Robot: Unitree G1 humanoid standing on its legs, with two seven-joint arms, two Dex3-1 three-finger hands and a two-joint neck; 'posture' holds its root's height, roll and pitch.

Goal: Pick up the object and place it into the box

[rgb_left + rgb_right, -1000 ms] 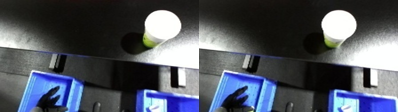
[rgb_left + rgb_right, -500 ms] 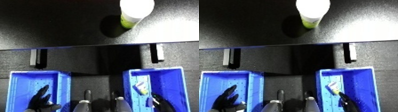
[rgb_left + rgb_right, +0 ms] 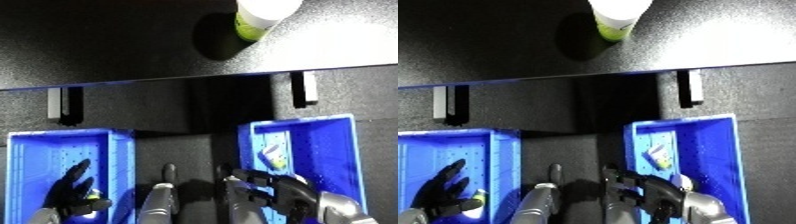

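Two hands sit nearest me: my left hand [image 3: 73,192] spread with relaxed fingers over the left bin [image 3: 35,155], my right hand [image 3: 282,189] with fingers loosely extended at the right bin [image 3: 342,150]. Far beyond both, the bottle [image 3: 259,14] stands on the tabletop [image 3: 115,45], well apart from either.

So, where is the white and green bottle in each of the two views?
Left eye view: bottle at the top edge, right of centre.
Right eye view: bottle at the top edge, near the centre.
Shared landmark: the right blue bin, below the bottle in both.
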